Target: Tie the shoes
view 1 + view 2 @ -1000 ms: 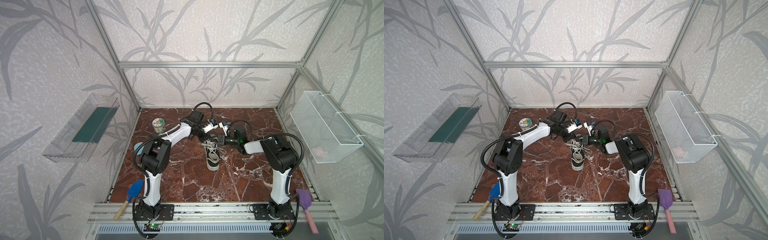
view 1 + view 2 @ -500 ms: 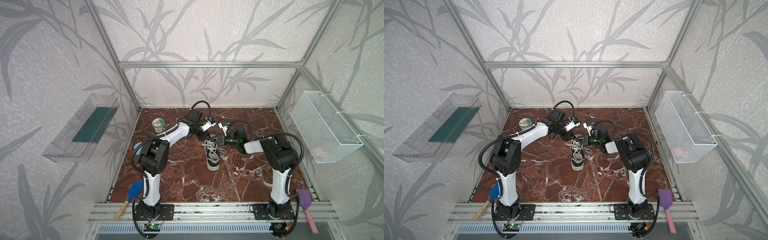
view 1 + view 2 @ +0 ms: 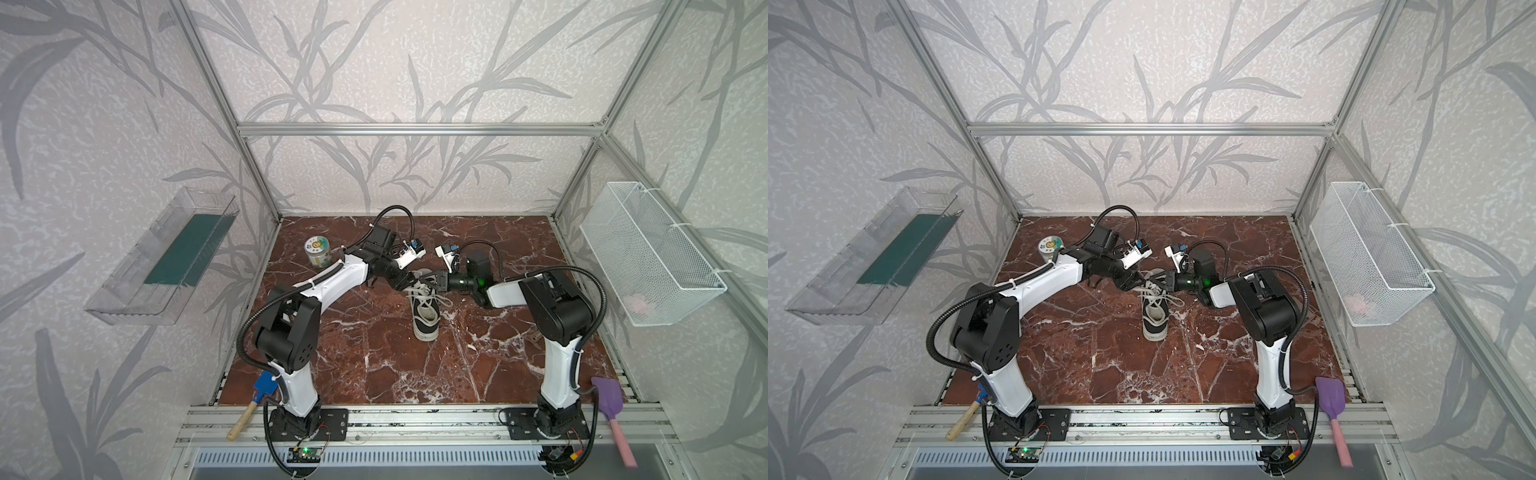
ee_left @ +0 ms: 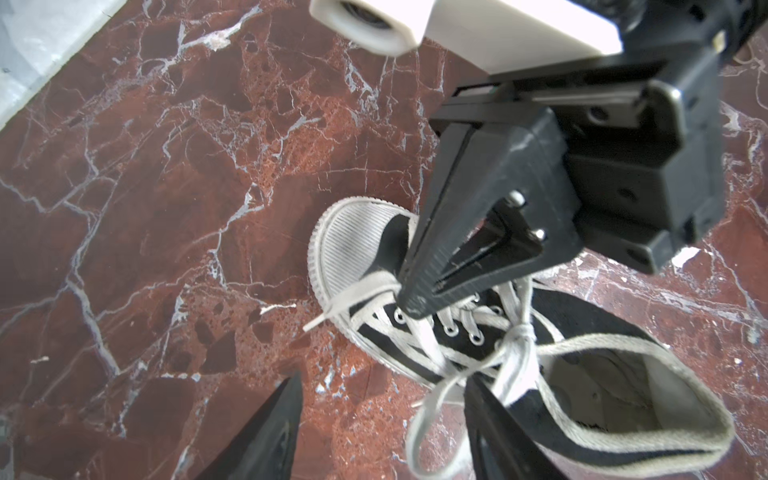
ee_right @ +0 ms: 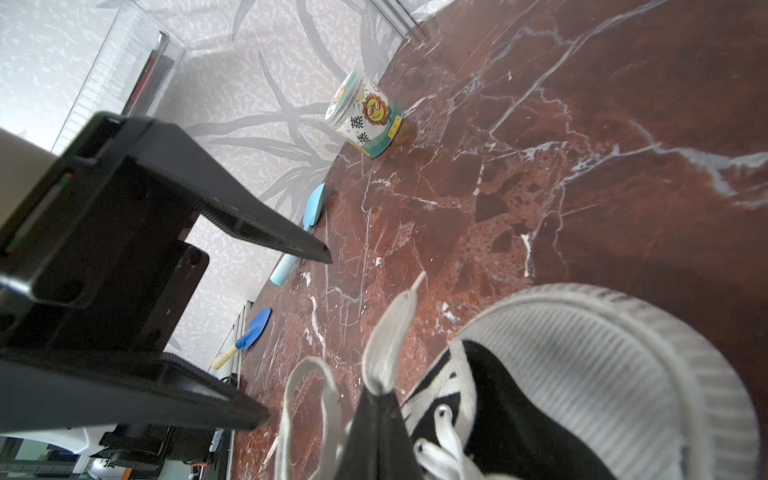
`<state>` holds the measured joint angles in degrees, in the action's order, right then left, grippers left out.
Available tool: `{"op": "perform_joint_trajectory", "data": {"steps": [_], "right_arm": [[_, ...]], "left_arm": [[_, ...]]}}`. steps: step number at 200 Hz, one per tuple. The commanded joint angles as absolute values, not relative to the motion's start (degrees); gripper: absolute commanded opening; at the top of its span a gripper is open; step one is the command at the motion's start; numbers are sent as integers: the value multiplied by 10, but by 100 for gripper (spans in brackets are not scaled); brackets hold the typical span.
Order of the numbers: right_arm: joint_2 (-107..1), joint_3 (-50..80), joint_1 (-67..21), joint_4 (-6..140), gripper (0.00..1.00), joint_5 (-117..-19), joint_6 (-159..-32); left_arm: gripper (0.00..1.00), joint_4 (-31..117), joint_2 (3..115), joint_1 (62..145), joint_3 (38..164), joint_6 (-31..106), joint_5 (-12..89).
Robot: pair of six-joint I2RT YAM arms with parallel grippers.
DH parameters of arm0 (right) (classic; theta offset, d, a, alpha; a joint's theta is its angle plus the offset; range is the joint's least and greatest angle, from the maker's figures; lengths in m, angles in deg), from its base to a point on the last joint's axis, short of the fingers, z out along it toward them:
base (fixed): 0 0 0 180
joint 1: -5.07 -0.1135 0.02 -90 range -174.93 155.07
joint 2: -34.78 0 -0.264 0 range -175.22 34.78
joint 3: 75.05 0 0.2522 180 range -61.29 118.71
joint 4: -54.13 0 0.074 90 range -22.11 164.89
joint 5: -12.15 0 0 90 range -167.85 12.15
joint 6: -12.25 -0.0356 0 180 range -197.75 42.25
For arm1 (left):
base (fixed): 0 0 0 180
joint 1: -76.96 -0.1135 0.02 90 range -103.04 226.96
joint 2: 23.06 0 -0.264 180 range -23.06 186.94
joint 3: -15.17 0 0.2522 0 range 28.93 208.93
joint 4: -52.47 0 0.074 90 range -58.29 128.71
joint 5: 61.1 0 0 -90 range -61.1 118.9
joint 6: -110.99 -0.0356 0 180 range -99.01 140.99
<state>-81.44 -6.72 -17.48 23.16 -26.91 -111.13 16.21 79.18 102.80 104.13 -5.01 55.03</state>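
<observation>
opened the left gripper (image 5: 295, 336) partway since a second ago, nothing held now, just left of the sneaker (image 3: 426, 309) around the middle of the table (image 3: 353, 365). clamped the right gripper (image 4: 411, 303) shut on a white lace end (image 5: 395, 328) by the toe cap (image 5: 602, 365). reads as a handover of the lace to the right side; leaves the knot (image 4: 521, 332) loose, so probably calls for a tightening pull next.
</observation>
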Motion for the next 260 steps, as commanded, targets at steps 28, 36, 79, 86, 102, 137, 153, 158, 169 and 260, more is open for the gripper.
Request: {"op": "perform_joint_trajectory", "data": {"steps": [28,36,79,86,102,137,153,158,169,260], "right_arm": [[-800,-62,-173,238,0,-270,-1093],[-799,-62,-173,241,0,-270,-1091],[-794,-63,-173,248,0,-270,-1083],[-793,-64,-173,248,0,-270,-1083],[-792,-65,-173,248,0,-270,-1082],[-792,-64,-173,248,0,-270,-1082],[-791,-64,-173,248,0,-268,-1082],[-791,-64,-173,248,0,-269,-1082],[-790,-64,-173,248,0,-268,-1081],[-765,-90,-167,245,0,-293,-1076]], "left_arm": [[65,160,767,1025,1004,-41,590],[65,155,768,1024,1003,-41,593],[62,138,782,1024,1004,-39,598],[62,134,784,1024,1005,-38,600],[62,129,787,1024,1005,-39,606],[62,123,786,1023,998,-41,612],[62,131,785,1023,991,-39,609],[61,133,786,1023,991,-40,608],[56,132,792,1023,995,-39,604],[0,113,815,1021,1016,-41,593]]}}
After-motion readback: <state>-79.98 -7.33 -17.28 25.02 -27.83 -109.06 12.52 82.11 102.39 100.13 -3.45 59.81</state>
